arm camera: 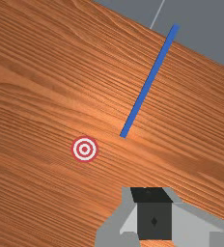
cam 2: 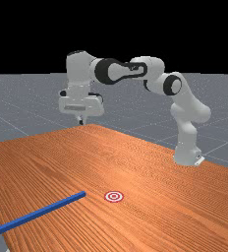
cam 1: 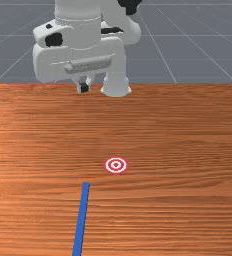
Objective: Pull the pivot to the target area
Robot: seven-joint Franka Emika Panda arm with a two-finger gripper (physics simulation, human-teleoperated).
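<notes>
While the target (cam 1: pixel 115 165) lies nearby, the blue bar (cam 1: pixel 81 217) overhangs the table (cam 1: pixel 188 150).

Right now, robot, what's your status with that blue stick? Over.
Gripper raised, holding nothing. Blue bar lying beside the target, not on it. No obstacle seen.

Bright light lays a soft sheen on the table (arm camera: pixel 87 105).

Bar (cam 1: pixel 81 220) and target (cam 1: pixel 116 165) on table (cam 1: pixel 188 135); target near bar's arm-side end, toward front view's right
</notes>
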